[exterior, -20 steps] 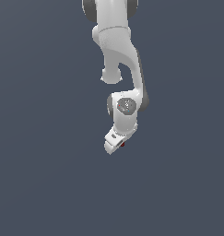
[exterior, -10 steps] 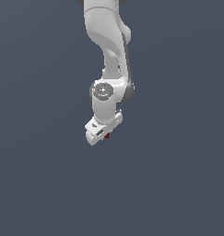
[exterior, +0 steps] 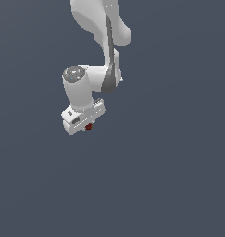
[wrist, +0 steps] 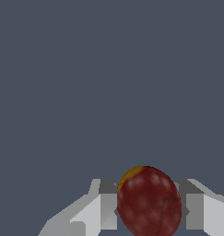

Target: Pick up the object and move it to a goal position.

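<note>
The object is a small dark red mottled ball with a yellow patch at one end. In the wrist view the ball [wrist: 149, 203] sits squeezed between my two grey fingers [wrist: 108, 205]. In the exterior view only a speck of the ball [exterior: 89, 126] shows under the white hand. My gripper [exterior: 87, 126] is shut on it and holds it in the air, toward the exterior view's left. The white arm reaches down from the top of that view.
A plain dark grey-blue surface [exterior: 169, 176] fills both views. No other object, container or edge shows.
The arm has swung toward the exterior view's left, carrying the ball, and the hand has turned. The grip on the ball is unchanged.
</note>
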Robot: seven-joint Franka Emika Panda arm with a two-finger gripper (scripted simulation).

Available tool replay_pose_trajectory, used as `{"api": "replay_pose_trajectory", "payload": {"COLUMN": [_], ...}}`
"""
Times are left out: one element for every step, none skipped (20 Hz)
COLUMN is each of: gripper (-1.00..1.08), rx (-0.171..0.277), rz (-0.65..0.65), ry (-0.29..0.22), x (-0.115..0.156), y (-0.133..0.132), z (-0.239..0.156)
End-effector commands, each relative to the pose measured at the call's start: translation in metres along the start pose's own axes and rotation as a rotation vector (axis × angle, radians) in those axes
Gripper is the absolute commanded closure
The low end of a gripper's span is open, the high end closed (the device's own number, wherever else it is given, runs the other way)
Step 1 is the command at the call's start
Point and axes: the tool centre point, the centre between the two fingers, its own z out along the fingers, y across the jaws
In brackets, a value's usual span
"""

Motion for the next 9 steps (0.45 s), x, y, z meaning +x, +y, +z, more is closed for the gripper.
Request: {"api": "replay_pose_trajectory", "payload": {"gripper": [1.08,1.08,1.08,1.08,1.08,1.08,1.08,1.08,1.08], "rx": [0.001,0.001,0.001,0.001,0.001,0.001,0.001,0.001,0.001], "rz": [-0.002,-0.002,-0.002,-0.002,-0.002,-0.002,-0.002,-0.002,-0.002], "ry": [0.000,0.000,0.000,0.000,0.000,0.000,0.000,0.000,0.000], "x": [-0.013,-0.016,-0.019,-0.022,-0.024,-0.025,-0.026,-0.027,-0.027], "y": [0.007,0.010,0.012,0.014,0.015,0.016,0.017,0.018,0.018], "z": [-0.008,-0.011,-0.013,-0.014,-0.016,-0.017,-0.017,-0.018,-0.018]}}
